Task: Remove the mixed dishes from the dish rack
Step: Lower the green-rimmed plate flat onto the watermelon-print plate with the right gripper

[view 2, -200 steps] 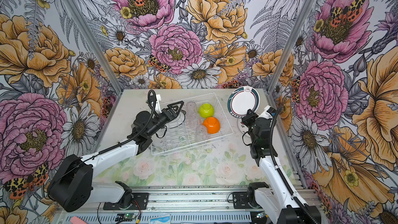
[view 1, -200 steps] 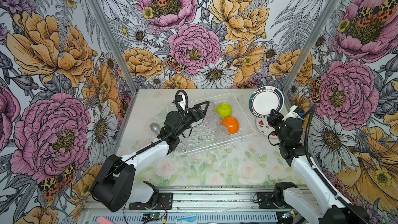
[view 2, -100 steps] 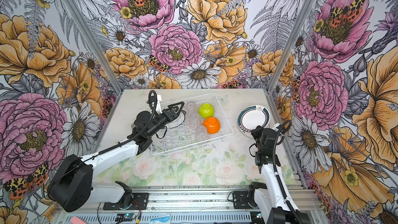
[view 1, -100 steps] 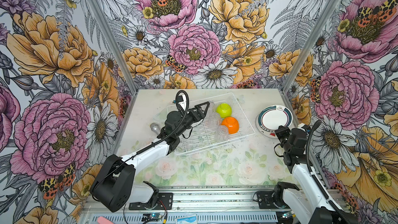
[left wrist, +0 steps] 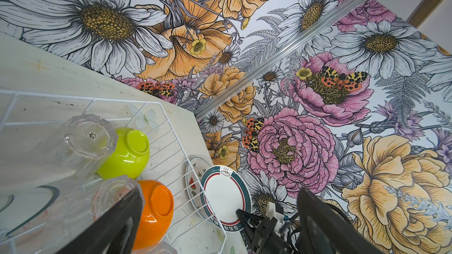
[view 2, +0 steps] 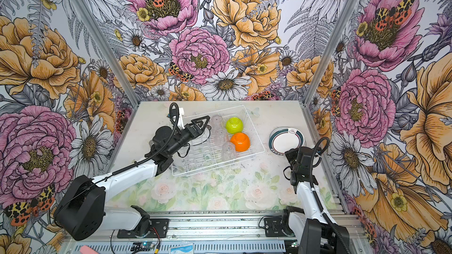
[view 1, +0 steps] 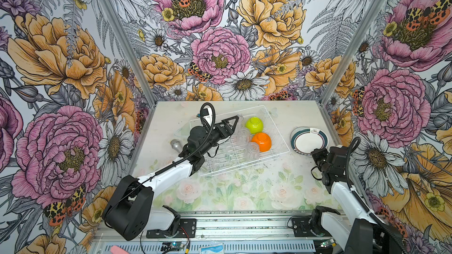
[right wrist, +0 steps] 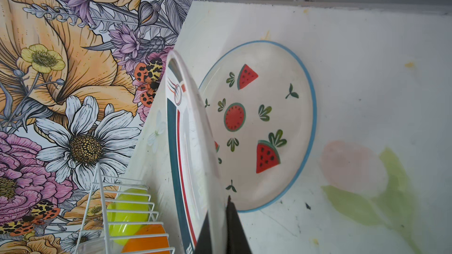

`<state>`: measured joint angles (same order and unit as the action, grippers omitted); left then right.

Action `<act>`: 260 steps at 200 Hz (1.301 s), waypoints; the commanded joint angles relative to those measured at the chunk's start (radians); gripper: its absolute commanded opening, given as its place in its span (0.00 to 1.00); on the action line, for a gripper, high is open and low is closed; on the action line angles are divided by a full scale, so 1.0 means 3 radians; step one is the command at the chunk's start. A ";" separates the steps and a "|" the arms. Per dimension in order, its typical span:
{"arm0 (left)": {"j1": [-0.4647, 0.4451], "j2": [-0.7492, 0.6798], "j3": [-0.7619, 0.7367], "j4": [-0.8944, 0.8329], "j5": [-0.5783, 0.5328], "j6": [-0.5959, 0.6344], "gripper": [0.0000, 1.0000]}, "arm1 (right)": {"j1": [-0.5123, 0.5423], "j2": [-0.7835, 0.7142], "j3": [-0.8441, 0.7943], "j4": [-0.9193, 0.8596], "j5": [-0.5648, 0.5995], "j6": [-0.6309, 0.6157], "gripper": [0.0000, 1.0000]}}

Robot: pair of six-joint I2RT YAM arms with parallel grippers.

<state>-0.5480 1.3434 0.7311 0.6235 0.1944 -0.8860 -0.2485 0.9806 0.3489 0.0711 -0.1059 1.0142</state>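
Right tool (right wrist: 219, 218) pinched shut on the near rim of a dark-rimmed plate (right wrist: 188, 142), thin edge caught between both fingers. Same grip seen in both top views at the right side of the bench (view 1: 244, 191), with the plate (view 1: 308, 140) carried on a tilt, outside the dish rack (view 1: 227, 161) and near its right end. Directly beneath: spotted plate (right wrist: 264, 118), white with watermelon prints and a blue rim, lying flat on the bench and largely covered from above by the held one. Only a sliver of it showing past the dark rim in the left wrist view (left wrist: 193, 182). Contact between the two plates impossible to judge.

Left tool (view 1: 231, 124) spread to full width, gripping nothing, hanging above the left half of the rack with fingers aimed toward the clear tumblers (view 1: 243, 134).

Inside the rack: three clear tumblers standing mouth-down in a row, then lime-green bowl (view 1: 254, 125) and orange bowl (view 1: 261, 141), both upside down just beside them toward the right end, green one farther back, orange one nearer. Plate slots under the left arm partly hidden.

Grey metal cylinder (view 1: 175, 144) lying on the bench just off the rack's left edge, close to the left arm.
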 commanded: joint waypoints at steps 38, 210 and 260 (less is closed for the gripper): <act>-0.0035 0.0043 0.0069 -0.0033 -0.0060 0.0050 0.99 | -0.0048 0.0079 0.0141 0.0203 0.0015 -0.0045 0.00; -0.0073 0.0205 0.0150 -0.0015 -0.0080 0.0027 0.99 | -0.0218 0.0802 0.0422 0.0498 -0.0155 -0.0267 0.00; -0.0088 0.0272 0.0248 -0.0033 -0.0017 0.0013 0.99 | -0.0258 0.1018 0.0448 0.0601 -0.0258 -0.0238 0.00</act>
<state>-0.5674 1.4166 0.7685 0.6079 0.1875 -0.8864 -0.3206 1.2686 0.4435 0.1799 -0.1562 0.9493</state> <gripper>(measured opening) 0.986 0.078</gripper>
